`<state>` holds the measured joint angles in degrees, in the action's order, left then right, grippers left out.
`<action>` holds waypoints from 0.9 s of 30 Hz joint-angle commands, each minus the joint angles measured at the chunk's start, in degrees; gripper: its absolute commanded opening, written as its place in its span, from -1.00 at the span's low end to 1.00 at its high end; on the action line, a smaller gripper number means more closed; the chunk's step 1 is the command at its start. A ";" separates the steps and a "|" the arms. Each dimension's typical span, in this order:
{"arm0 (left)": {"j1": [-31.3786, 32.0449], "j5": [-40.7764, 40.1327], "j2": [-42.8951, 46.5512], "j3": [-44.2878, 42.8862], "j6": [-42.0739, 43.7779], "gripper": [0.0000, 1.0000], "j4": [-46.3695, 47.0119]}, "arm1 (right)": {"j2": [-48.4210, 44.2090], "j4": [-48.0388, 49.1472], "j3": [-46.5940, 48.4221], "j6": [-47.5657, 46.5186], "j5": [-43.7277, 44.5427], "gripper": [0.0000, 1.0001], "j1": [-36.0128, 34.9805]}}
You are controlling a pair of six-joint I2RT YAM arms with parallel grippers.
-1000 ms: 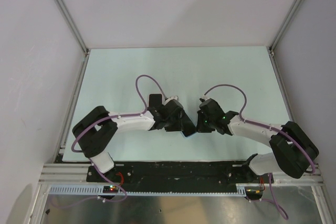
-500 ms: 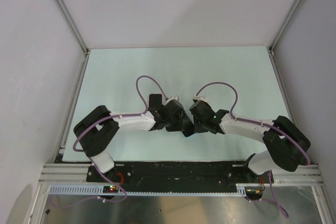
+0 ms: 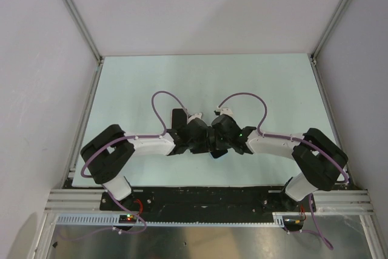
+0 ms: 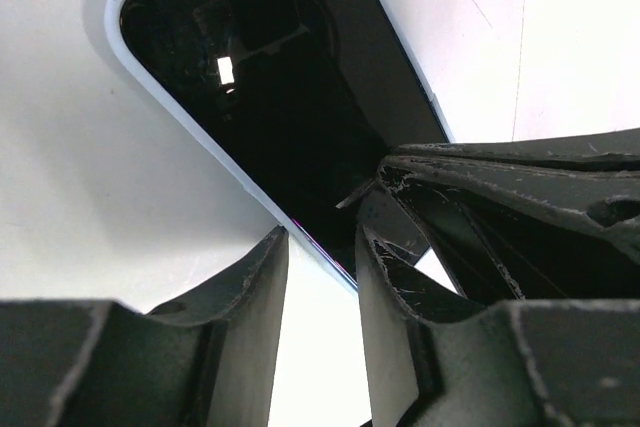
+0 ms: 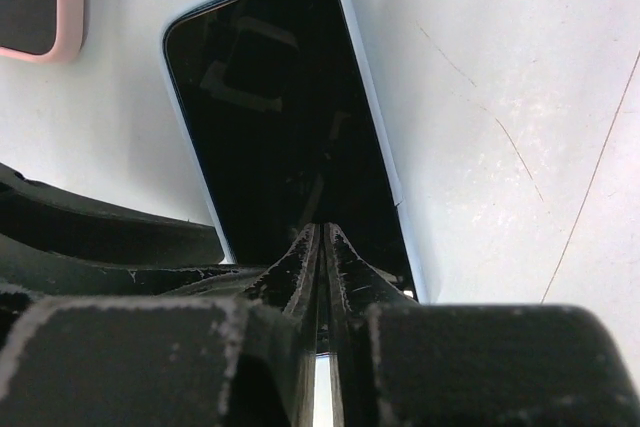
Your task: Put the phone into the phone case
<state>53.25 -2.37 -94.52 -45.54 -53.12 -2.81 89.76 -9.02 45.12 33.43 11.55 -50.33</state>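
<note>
The phone, black screen up, lies flat on the table inside a pale blue case. My right gripper is shut, and its tips rest on the near part of the screen. My left gripper is open by a narrow gap at the phone's long edge: one finger is over the table, the other at the screen. In the top view the two grippers, left and right, meet tip to tip and hide the phone.
A pink-rimmed flat object lies on the table beyond the phone's far left corner. The right gripper's fingers crowd the right side of the left wrist view. The pale green table stretches back to the walls.
My right gripper has moved left and slightly away from the bases until it meets the left gripper. The left wrist has shifted slightly.
</note>
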 commanded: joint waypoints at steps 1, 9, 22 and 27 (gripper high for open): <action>0.79 0.55 -1.13 3.23 0.81 -0.20 -5.49 | 3.35 -6.82 -3.64 -0.50 -4.60 -0.79 1.21; 3.90 1.47 1.00 1.75 -0.44 -0.14 -5.78 | 0.15 -6.26 -3.62 -0.70 -7.21 -0.71 3.42; 7.12 -4.96 -1.94 2.15 -6.99 -0.29 -10.28 | -3.32 -4.73 -4.72 -1.07 -9.85 -0.70 6.78; 6.82 -6.94 -2.17 1.35 -8.88 -0.28 -11.87 | -4.17 -3.58 -6.08 -1.71 -10.82 -0.71 8.20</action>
<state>60.01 -3.64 -94.08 -45.17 -60.69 -4.73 85.65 -8.27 41.36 33.39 1.10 -43.13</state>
